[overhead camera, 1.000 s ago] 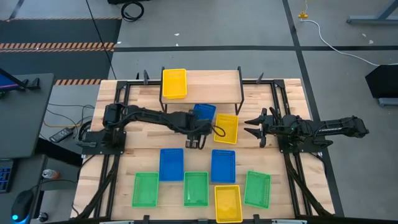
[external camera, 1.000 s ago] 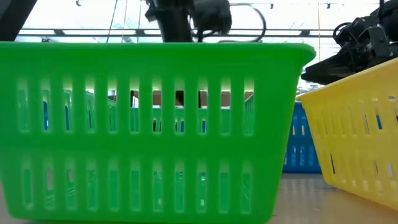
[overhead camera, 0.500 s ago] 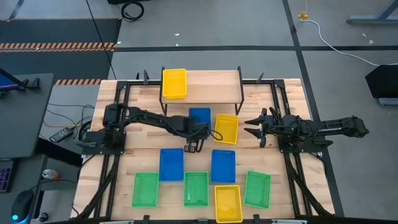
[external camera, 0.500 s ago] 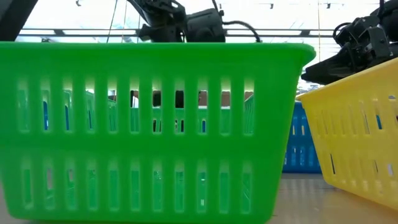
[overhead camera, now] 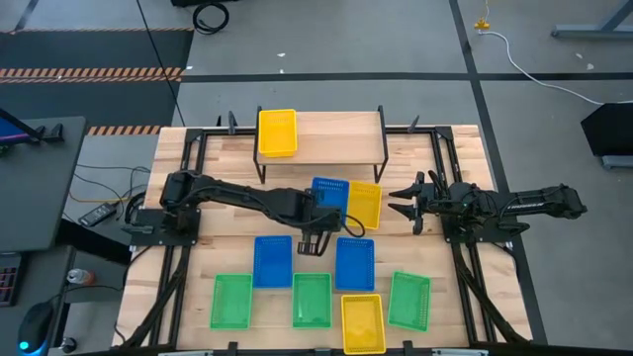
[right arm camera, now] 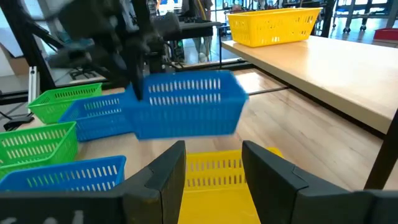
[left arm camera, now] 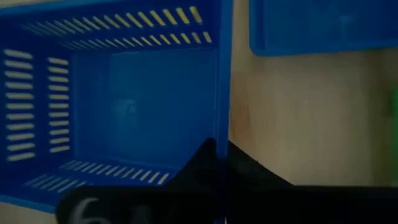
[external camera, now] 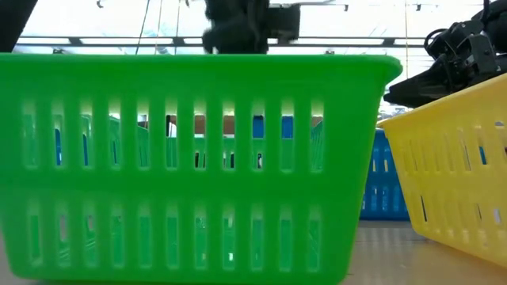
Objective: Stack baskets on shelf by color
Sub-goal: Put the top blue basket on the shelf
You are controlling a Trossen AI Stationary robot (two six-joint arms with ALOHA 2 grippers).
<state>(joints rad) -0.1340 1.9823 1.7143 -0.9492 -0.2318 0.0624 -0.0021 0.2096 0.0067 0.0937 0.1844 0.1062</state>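
Blue basket lifted, shelf waiting

While my left gripper (overhead camera: 315,235) pinches the rim of one blue basket (overhead camera: 328,195) lifted beside the shelf (overhead camera: 336,136), my right gripper (overhead camera: 402,202) waits spread, empty. I count baskets: three green, three blue, three yellow; one yellow basket (overhead camera: 278,132) tops the shelf.

Basket count, high view: nine in total.

Yellow: three. One on the shelf (overhead camera: 321,135) at (overhead camera: 277,132), one mid-table at (overhead camera: 365,204), one at the near edge at (overhead camera: 362,322).

Blue: three, at (overhead camera: 328,194), (overhead camera: 272,261) and (overhead camera: 354,263).

Green: three, at (overhead camera: 231,302), (overhead camera: 312,300) and (overhead camera: 409,300).

Shelf: one. Arms: two.
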